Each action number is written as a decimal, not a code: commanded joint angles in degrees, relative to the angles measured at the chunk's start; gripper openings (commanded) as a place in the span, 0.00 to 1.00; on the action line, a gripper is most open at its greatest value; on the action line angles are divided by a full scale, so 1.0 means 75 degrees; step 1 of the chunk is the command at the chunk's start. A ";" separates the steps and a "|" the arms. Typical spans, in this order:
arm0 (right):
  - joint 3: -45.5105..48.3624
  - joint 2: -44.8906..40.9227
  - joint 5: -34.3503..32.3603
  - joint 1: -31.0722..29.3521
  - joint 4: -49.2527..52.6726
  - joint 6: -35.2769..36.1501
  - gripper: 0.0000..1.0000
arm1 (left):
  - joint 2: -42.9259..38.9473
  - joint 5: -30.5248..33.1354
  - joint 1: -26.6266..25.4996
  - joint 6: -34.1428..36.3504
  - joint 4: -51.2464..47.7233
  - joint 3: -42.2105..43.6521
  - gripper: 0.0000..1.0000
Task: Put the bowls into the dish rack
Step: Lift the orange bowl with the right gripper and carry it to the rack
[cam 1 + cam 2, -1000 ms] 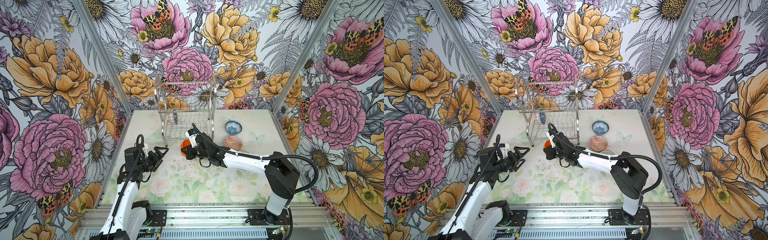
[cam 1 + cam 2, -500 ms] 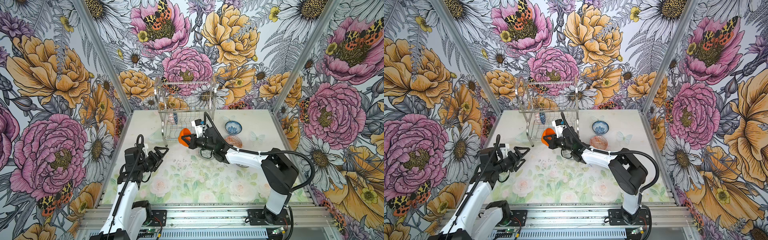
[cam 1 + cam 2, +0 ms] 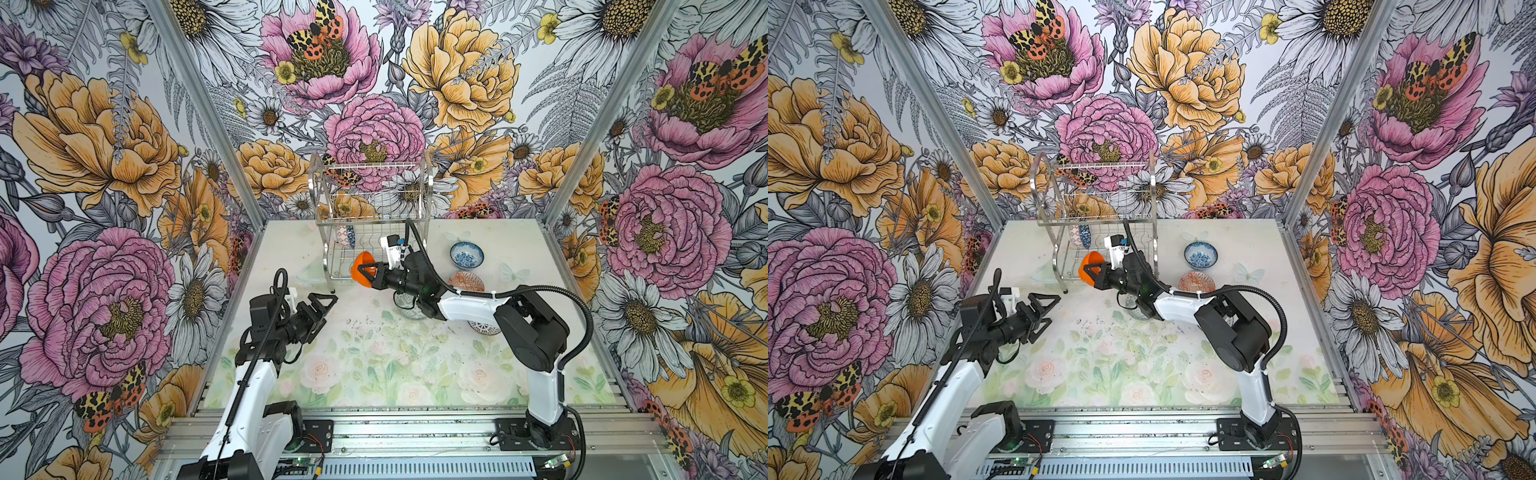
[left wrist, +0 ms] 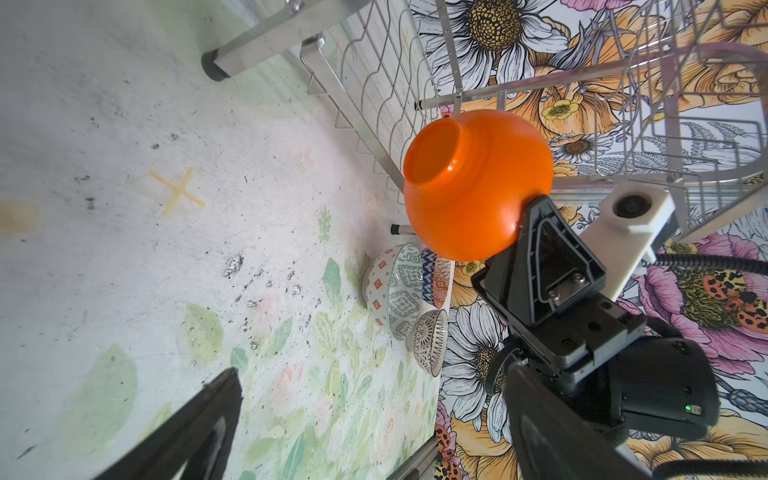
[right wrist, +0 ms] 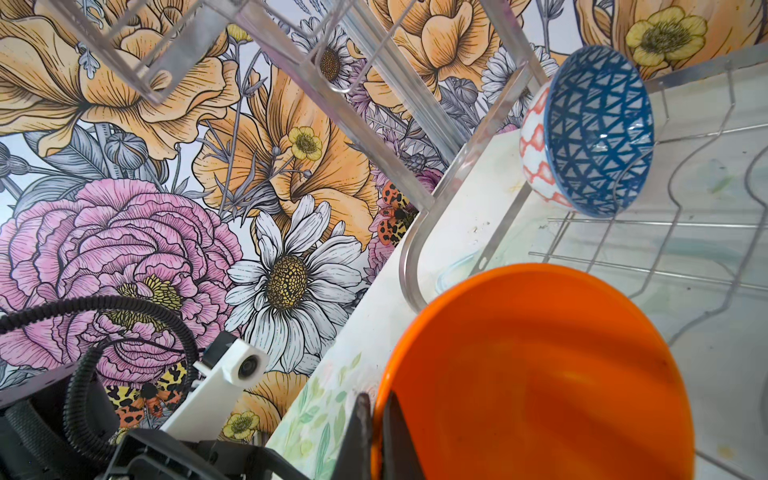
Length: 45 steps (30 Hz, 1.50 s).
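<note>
**Loading stage.** In both top views we see the right end effector [image 3: 369, 272] clamped on the rim of the orange bowl [image 3: 358, 266]. The right wrist view shows its fingers [image 5: 397, 440] pinching the rim, one inside and one outside. The bowl is turned on its side and held clear of the desk [image 3: 374, 365]. It hangs at the front edge of the lower tier of the rack [image 3: 374, 216]; we cannot tell whether it touches the wires.

The zigzag bowl [image 3: 345, 237] stands on edge in a slot at the left end of that same tier.

Four bowls sit on the desk to the right of the rack or in front of its right end:
- The floral bowl [image 3: 466, 254] is farthest back.
- The red bowl [image 3: 467, 281] is just in front of it.
- The green bowl [image 3: 409, 305] and the lattice bowl [image 3: 484, 328] are partly hidden under the right arm.

The left end effector [image 3: 326, 309] is spread wide and empty. It hovers over the desk, near the rack's front left leg and apart from every bowl.
</note>
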<state>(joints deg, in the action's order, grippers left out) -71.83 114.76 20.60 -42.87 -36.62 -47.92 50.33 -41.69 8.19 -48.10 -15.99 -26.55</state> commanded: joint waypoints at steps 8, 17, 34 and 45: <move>-0.0880 0.0941 -0.0412 0.0281 -0.1845 -0.0961 0.00 | 0.0842 -0.0300 0.0106 0.0297 0.0315 -0.0523 0.99; -0.1570 0.1657 -0.0561 0.0463 -0.2191 -0.1418 0.00 | 0.1618 -0.0377 0.0112 0.0560 0.0433 -0.1057 0.99; -0.3308 0.2963 -0.1370 0.0535 -0.2026 -0.1931 0.00 | 0.1808 -0.0616 0.0268 0.0612 0.0425 -0.0980 0.99; -0.4388 0.3664 -0.1633 0.0648 -0.1727 -0.2049 0.00 | 0.1775 -0.0665 0.0278 0.0600 0.0438 -0.0926 0.99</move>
<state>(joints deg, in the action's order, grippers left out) -101.73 140.92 9.17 -38.48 -47.64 -62.96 63.99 -44.88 9.63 -44.80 -13.63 -33.95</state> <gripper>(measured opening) 0.067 0.986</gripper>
